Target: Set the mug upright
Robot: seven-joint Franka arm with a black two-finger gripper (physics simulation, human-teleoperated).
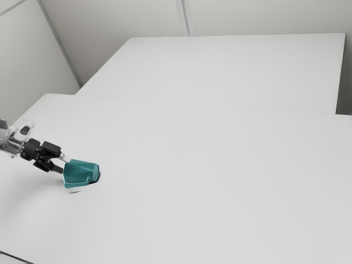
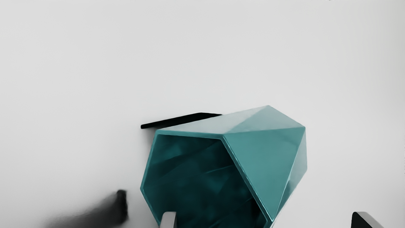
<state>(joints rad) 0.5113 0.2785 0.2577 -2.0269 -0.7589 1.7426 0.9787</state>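
My gripper (image 1: 61,164) reaches in from the exterior view's left, close to the mouth of the teal faceted mug (image 1: 82,172). The mug lies on its side on the white table, its opening facing the gripper. In the wrist view the tips of the gripper (image 2: 264,220) stand wide apart, one overlapping the opening of the mug (image 2: 259,158) and the other off beyond its outer side. Neither finger pair closes on the mug. The mug's lower rim is cut off at the picture's edge there.
The white table (image 1: 220,181) stretches toward the exterior view's right. A second white surface (image 1: 220,71) adjoins its far edge, with pale walls behind. The table's near edge shows at the near left corner of the exterior view.
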